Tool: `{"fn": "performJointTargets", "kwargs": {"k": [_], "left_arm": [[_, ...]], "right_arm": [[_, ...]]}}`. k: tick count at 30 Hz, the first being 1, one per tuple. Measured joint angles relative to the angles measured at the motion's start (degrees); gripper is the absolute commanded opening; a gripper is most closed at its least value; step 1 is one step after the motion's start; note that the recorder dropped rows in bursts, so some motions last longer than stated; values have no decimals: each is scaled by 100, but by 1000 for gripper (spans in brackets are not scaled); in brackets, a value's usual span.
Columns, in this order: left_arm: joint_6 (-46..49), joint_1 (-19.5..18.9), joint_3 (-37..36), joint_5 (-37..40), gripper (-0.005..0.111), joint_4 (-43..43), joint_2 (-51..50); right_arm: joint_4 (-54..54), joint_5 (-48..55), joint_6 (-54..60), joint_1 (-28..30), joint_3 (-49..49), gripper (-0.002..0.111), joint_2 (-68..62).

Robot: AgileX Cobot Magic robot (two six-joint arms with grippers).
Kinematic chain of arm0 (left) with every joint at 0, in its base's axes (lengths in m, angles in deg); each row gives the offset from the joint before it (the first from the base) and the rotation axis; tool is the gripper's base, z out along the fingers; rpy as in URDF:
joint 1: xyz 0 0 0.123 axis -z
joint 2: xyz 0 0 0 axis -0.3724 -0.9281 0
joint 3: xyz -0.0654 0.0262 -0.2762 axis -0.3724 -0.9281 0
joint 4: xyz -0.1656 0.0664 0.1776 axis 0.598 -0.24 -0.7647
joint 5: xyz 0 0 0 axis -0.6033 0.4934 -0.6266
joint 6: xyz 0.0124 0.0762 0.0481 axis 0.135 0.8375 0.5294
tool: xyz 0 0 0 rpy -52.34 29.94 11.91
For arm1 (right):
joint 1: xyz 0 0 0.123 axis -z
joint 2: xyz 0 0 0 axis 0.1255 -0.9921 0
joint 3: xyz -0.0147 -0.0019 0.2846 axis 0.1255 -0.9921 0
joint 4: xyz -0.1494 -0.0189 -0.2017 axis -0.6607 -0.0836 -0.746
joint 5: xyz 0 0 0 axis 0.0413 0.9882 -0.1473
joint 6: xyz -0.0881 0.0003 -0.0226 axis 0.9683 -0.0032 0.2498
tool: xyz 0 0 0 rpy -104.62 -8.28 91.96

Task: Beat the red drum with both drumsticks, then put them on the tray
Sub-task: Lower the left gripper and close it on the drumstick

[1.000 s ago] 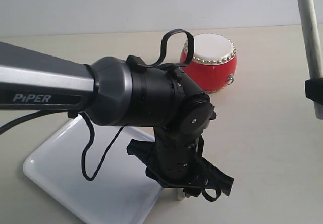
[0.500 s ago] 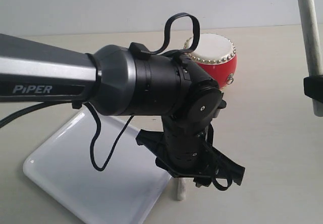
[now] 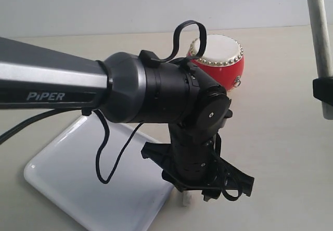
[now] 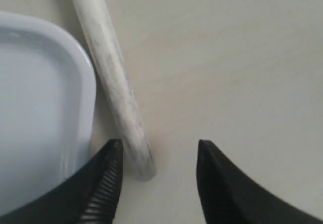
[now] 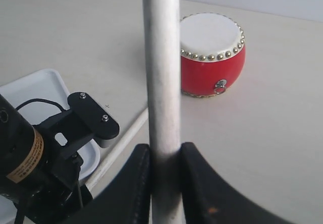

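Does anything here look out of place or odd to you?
One drumstick lies on the bare table beside the tray, not in it, below the open left fingers. The second drumstick stands nearly upright, clamped in the right fingers.

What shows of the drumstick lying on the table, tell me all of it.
The loose drumstick is a thin, round, pale wooden stick with faint grey scuffs and a blunt end. It lies flat on the table, just outside the tray rim. Its end sits between the left gripper's open fingers, ungripped.
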Motion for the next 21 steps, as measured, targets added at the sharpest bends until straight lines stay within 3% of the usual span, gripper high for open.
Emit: {"fn": "performJointTargets", "kwargs": {"k": [21], "left_arm": [[0,0,0,35,46,31,-168]], "right_arm": [[0,-9,0,0,0,0,0]]}}
